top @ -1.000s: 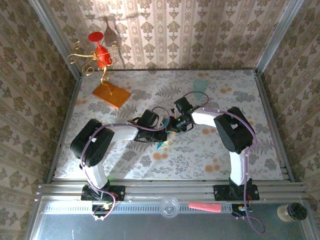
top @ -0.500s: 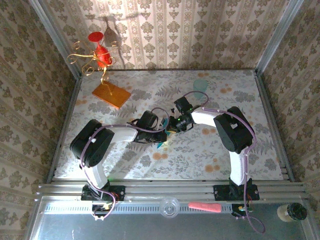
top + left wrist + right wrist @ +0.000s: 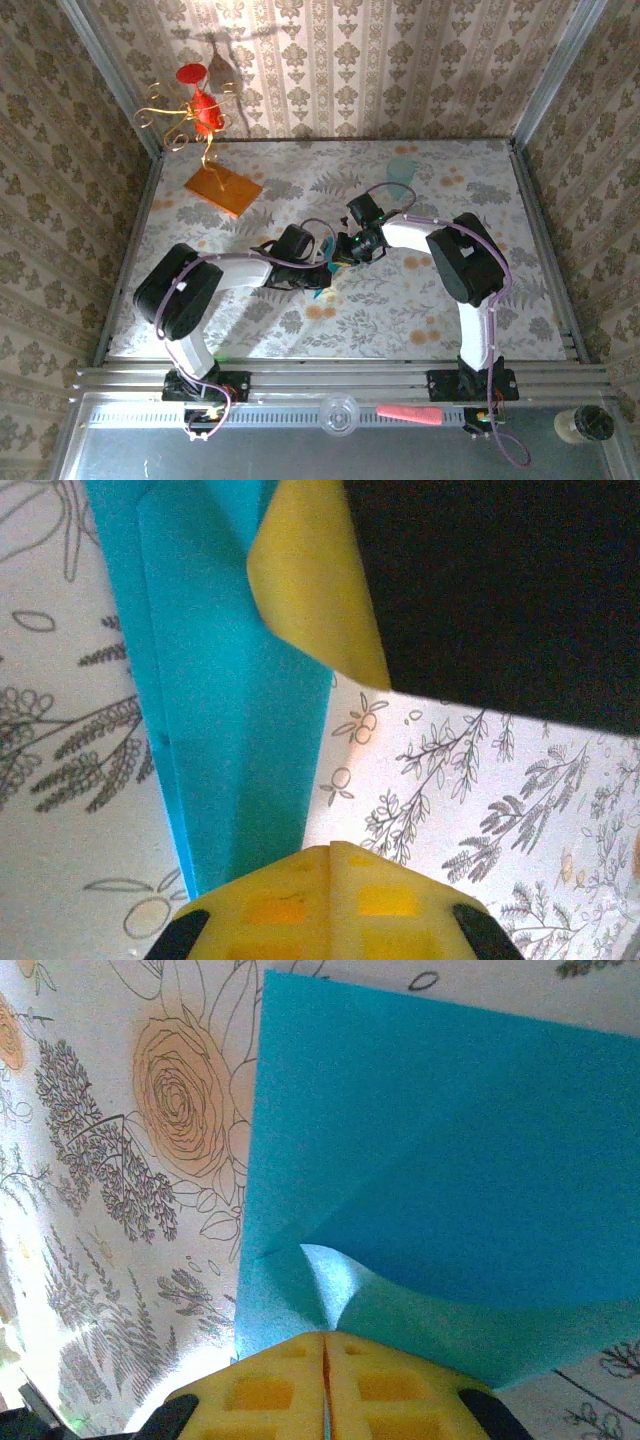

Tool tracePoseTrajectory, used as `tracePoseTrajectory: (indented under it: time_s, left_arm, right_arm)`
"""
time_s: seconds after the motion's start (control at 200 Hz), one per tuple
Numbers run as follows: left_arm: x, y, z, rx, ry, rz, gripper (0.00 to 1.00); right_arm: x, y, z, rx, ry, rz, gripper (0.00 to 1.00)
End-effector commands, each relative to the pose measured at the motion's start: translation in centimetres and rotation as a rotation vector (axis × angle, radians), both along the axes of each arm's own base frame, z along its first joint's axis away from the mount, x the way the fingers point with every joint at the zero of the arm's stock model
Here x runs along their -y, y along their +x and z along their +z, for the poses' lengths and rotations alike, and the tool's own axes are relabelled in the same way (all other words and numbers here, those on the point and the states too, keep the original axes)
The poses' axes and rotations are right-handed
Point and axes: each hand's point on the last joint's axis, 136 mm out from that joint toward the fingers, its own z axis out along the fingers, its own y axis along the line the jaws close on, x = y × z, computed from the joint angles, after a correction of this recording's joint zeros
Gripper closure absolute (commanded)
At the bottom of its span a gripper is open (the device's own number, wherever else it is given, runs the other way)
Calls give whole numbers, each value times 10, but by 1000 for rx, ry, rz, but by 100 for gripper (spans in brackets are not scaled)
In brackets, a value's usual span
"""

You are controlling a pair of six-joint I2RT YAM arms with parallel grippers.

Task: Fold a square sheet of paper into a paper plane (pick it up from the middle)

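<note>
**Two pincers meet over the blue paper**

Both arms reach to the middle of the tabletop [image 3: 500,300], and their tips are almost touching there. The blue paper [image 3: 430,1160] lies under them, a little nearer the front edge than the back one. From above, just a small bit of it pokes out.

The right pincer [image 3: 325,1338] is closed tight. A bit of the paper curls up right at its yellow tips. I think it has pinched a flap so it can fold it over. The paper around it lies flat and has a slanted crease. Some folding looks done, but it is not a plane yet.

The left pincer [image 3: 330,852] is closed too. Its tips sit at the edge of a long, thin strip of the paper. I think it is pressing down to stop the paper sliding. I cannot tell if it really grips it. The right pincer is down at the tabletop.

A pale cloth with grey leaves and orange flowers covers the tabletop. An orange slab [image 3: 222,190] lies near the back left corner. A red and gold ornament [image 3: 195,110] rises beside it. A pale cup [image 3: 401,170] stands by the back edge. All three are well apart from the paper. Patterned wallpaper covers the walls on three sides.
</note>
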Motion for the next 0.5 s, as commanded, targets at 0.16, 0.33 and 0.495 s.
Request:
tracePoseTrajectory:
  time_s: [0.16,0.33,0.495]
  left_arm:
    - [-13,-25,-7,-71,61,-23,100]
    - [-15,-29,-14,-83,77,-24,100]
    - [-18,-33,-22,-101,84,-22,100]
  right_arm:
    - [25,-18,-42,-107,-141,-29,89]
    - [25,-19,-43,-109,-143,-27,89]
    - [25,-19,-45,-112,-148,-26,89]
